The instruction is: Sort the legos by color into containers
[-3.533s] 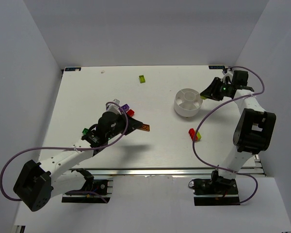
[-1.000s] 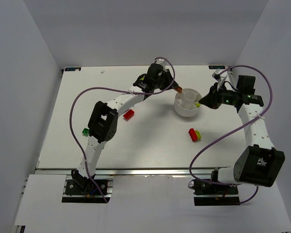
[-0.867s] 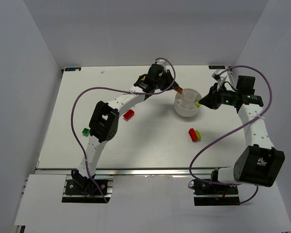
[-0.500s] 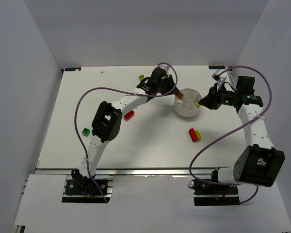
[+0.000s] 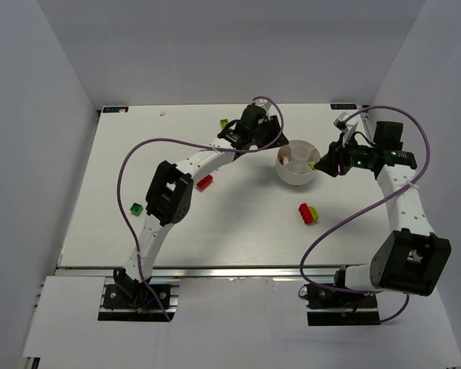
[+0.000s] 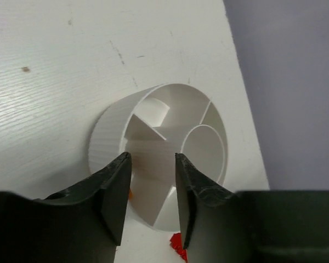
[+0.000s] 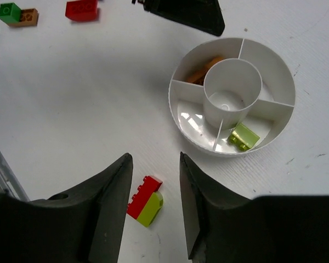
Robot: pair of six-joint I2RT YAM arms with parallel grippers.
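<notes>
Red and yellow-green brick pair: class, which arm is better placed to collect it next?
Right. The pair lies close by the right gripper, jaws open; the left gripper sits across the bowl.

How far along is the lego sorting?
Done: an orange brick and a yellow-green brick lie in separate compartments of the white bowl. In hand: nothing; the left gripper and right gripper are open near the bowl. Left: a red brick, a green brick, a yellow-green brick, a red and yellow-green pair and other bricks lie on the table.
</notes>
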